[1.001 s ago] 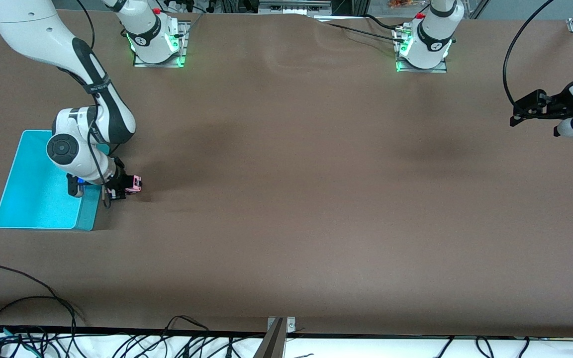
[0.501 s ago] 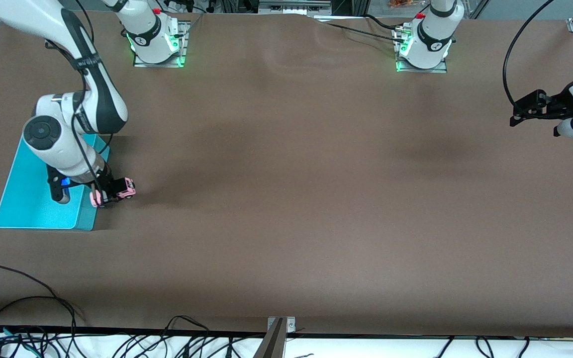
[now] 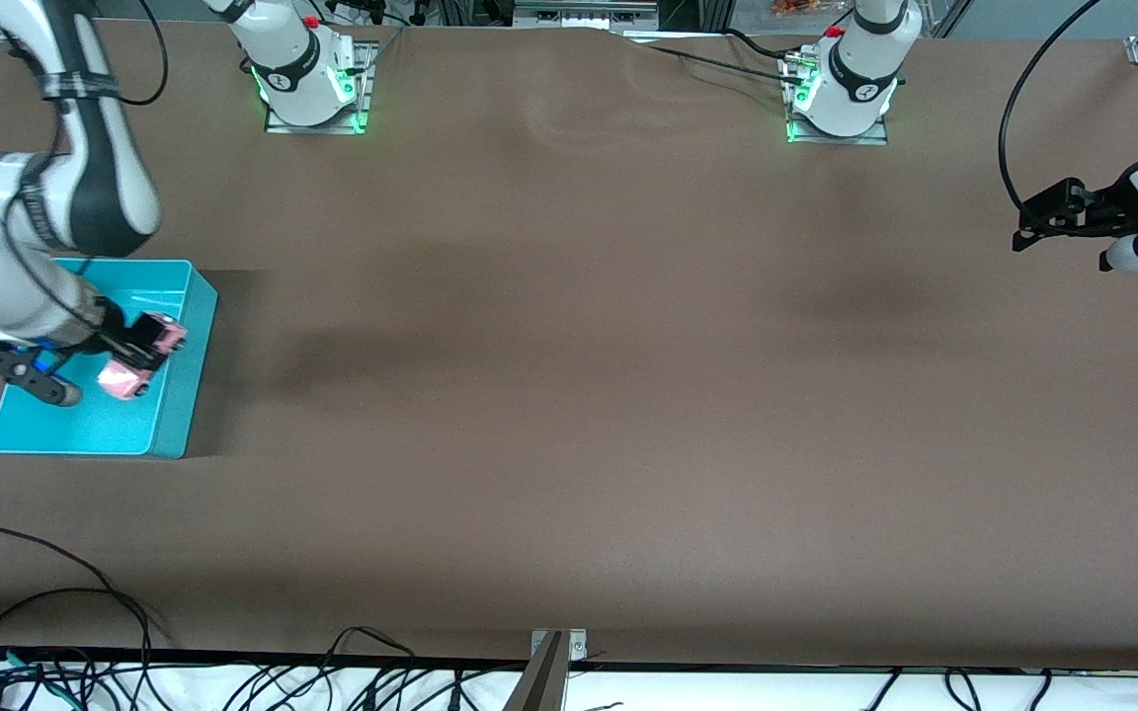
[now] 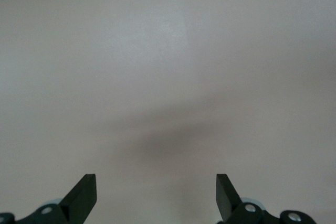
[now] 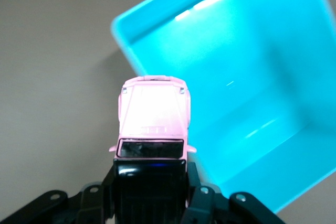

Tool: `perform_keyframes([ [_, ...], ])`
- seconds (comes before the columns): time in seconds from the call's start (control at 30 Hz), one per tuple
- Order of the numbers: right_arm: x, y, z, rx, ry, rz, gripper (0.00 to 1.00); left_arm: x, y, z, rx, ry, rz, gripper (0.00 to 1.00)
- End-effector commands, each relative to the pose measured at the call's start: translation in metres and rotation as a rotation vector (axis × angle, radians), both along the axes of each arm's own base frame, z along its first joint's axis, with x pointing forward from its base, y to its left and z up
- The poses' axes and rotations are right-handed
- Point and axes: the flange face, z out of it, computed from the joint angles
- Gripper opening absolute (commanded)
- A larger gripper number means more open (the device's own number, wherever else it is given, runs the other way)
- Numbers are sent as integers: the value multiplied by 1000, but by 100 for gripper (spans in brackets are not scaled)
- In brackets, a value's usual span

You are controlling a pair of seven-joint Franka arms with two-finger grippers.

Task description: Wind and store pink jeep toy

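Turquoise bin (image 3: 179, 415) walls the only obstacle, brown table (image 3: 579, 395) open elsewhere

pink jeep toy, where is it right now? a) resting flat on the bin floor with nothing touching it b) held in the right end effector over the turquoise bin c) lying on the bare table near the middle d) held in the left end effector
b: the right end effector is shut on the pink jeep toy, carrying it in the air over the turquoise bin; the right wrist view shows the pink jeep toy clamped at its black rear.
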Motion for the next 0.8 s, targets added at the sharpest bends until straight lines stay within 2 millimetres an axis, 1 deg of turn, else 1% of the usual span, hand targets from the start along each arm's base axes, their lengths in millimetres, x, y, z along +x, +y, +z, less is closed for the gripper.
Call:
perform_keyframes([
  [0.0,-10,-66,-17,38,89,203,0,4,-1,6,-19,3,13,100],
  [0.1,-17,-93,-32,53,125,247,0,4,-1,6,-19,3,13,100],
  [0.13,-19,-99,-38,55,132,244,0,4,-2,6,-19,3,11,100],
  [0.23,-20,-108,-50,55,133,240,0,4,-2,6,-19,3,11,100],
  [0.33,-21,-109,-74,60,146,244,0,4,-2,6,-19,3,11,100],
  [0.5,-32,-124,-127,65,147,234,0,4,-2,6,-19,3,11,100],
  [0.57,-34,-125,-144,64,142,238,0,4,-2,6,-19,3,11,100],
  [0.63,-34,-126,-154,65,140,240,0,4,0,6,-19,3,14,100],
  [0.77,-33,-126,-159,62,132,232,0,3,-2,7,-19,1,11,100],
])
